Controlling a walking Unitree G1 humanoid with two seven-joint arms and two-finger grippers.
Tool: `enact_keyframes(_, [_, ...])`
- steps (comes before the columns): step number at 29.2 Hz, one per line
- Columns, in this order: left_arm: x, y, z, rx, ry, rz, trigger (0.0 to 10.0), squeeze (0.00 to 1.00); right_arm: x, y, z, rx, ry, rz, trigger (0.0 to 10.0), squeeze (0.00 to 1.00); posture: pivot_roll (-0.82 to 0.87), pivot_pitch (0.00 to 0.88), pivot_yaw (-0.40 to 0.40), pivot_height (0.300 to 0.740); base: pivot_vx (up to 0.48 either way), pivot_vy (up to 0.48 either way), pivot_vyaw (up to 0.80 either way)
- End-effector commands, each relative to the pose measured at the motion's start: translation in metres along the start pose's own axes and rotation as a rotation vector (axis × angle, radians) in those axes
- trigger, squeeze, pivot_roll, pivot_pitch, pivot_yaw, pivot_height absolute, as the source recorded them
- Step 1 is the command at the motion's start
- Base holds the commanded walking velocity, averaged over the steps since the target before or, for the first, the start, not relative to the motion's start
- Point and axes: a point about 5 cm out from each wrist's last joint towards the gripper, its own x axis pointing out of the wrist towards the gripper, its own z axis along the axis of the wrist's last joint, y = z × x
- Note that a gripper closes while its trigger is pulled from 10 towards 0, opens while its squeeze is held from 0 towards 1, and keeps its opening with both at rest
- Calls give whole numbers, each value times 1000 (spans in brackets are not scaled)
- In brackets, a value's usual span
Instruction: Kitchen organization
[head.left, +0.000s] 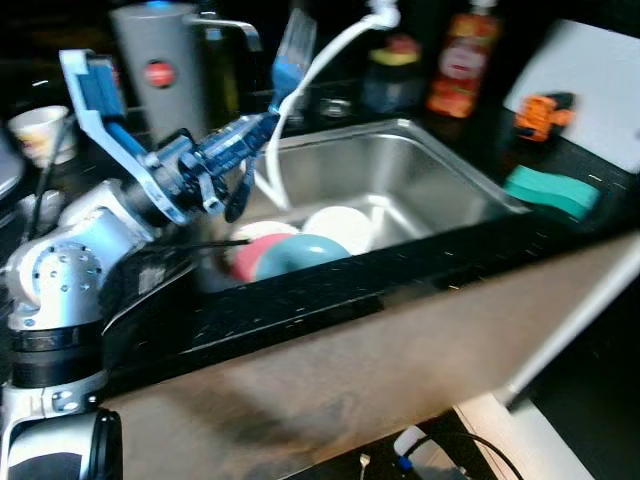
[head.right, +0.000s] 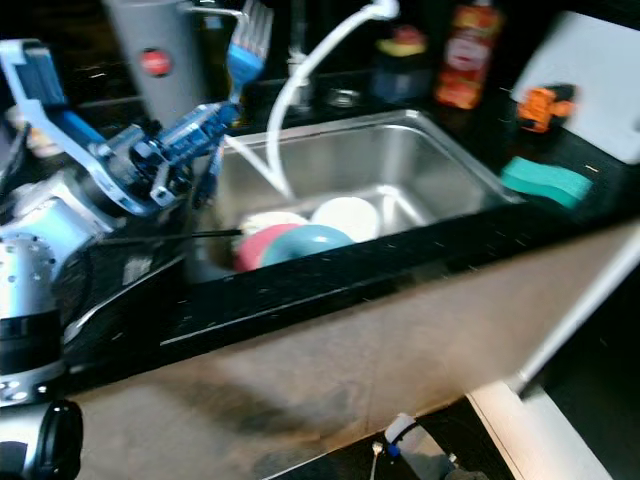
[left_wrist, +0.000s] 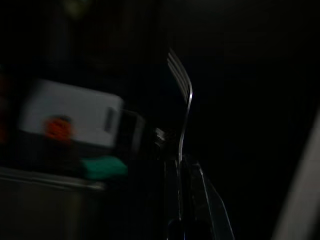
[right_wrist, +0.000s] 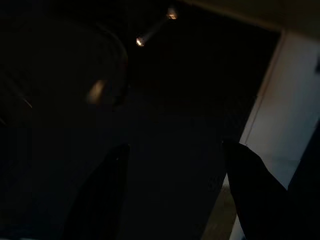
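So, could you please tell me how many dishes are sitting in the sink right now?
4 show in the sink: a red dish nearest the left gripper, a teal bowl overlapping it at the front, a whitish dish behind the red one, and a white bowl behind. The front wall may hide more.

The left arm (head.left: 90, 235) reaches forward, its claw (head.left: 262, 128) clamped. The right claw (right_wrist: 175, 195) hangs with fingers (right_wrist: 100, 195) spread.
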Motion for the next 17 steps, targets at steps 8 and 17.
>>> enact_keyframes(8, [-7, 56, -23, 261, 334, 417, 10000, 0, 1, 3, 3, 0, -13, 0, 10000, 0, 26, 0, 31, 740, 0, 0, -163])
enact_keyframes(17, [3, 82, -50, 733, 696, 490, 10000, 0, 1, 2, 4, -2, -15, -2, 10000, 0, 26, 0, 30, 740, 0, 0, 0])
